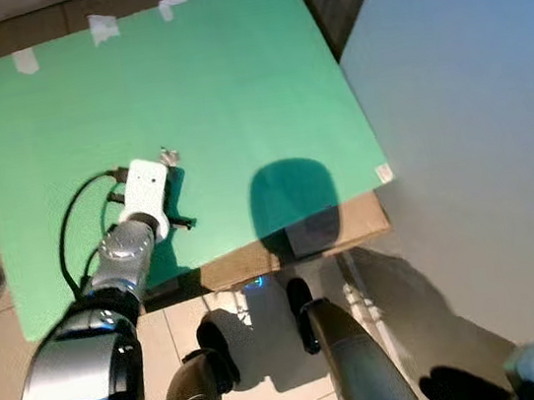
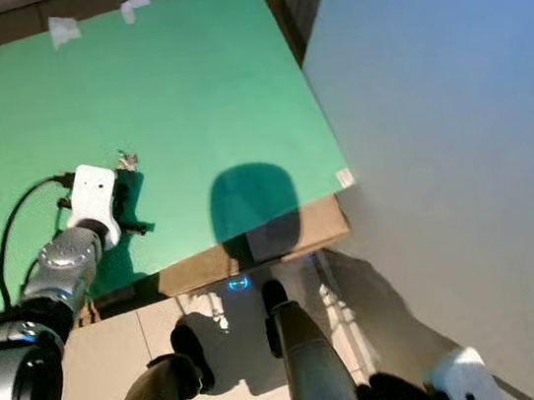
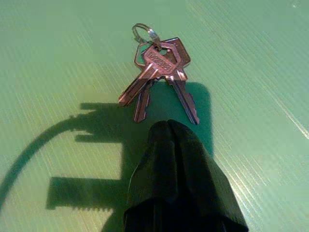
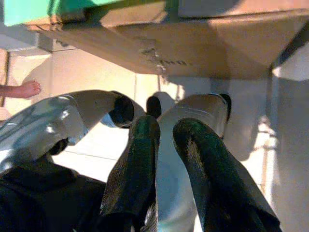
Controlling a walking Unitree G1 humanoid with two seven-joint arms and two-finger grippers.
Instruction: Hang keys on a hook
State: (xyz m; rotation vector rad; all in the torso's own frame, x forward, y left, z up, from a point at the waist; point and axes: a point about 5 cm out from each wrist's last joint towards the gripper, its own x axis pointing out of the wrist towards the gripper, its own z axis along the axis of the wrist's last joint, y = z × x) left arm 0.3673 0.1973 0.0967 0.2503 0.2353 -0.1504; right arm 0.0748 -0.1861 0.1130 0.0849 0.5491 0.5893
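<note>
A small bunch of reddish keys (image 3: pixel 159 72) on a silver ring (image 3: pixel 145 33) lies flat on the green sheet (image 1: pixel 231 86). In the left eye view the keys (image 1: pixel 169 156) sit just beyond my left wrist's white camera housing (image 1: pixel 144 187). My left gripper (image 3: pixel 168 126) is shut with nothing in it. Its tip hovers just short of the key blades and casts a shadow on the sheet. My right gripper (image 4: pixel 166 126) hangs idle low beside my legs, its two fingers slightly apart, with nothing between them.
The green sheet covers a cardboard box (image 1: pixel 284 247) standing on a tiled floor (image 1: pixel 265 399). A pale wall (image 1: pixel 476 131) rises along the right. My own legs (image 1: pixel 350 367) stand close to the box's front edge. A person's bare hand is held out above the tiles.
</note>
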